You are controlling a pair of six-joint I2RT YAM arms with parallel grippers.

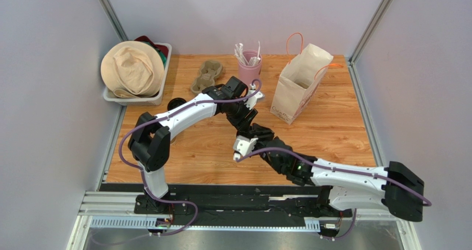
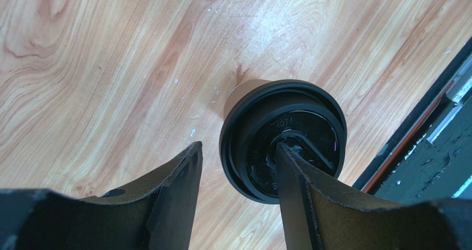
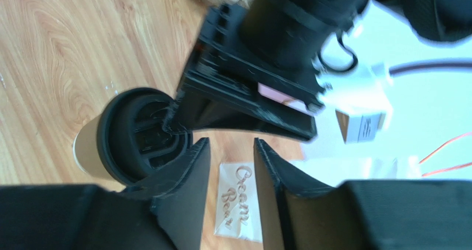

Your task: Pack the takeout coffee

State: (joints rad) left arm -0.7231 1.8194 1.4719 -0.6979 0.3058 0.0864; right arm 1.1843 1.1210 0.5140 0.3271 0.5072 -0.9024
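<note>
- The takeout coffee (image 2: 288,123) stands upright near the middle of the table (image 1: 343,139) with its black lid (image 2: 318,125) on. From above, the two wrists hide it.
- The left pincer (image 2: 238,150) is open. One fingertip rests on the lid's top and the other hangs clear of the rim at the cup's 8 o'clock, so it grips nothing.
- The right pincer (image 3: 231,145) is also open and grips nothing. In its own view it sits just beside the cup, at the cup's 4 o'clock.
- In the left wrist view the black edge rail (image 2: 410,145) runs near the cup at 3 to 4 o'clock, and bare wood spreads from 9 to 12.
- From above, the paper bag (image 1: 299,84) stands open-mouthed at the pincers' 1 o'clock. The pink cup (image 1: 249,67) is at 12 and the cardboard carrier (image 1: 206,76) at 11, all apart from the pincers.
- Bare board lies at 3 o'clock, out to the right edge.
</note>
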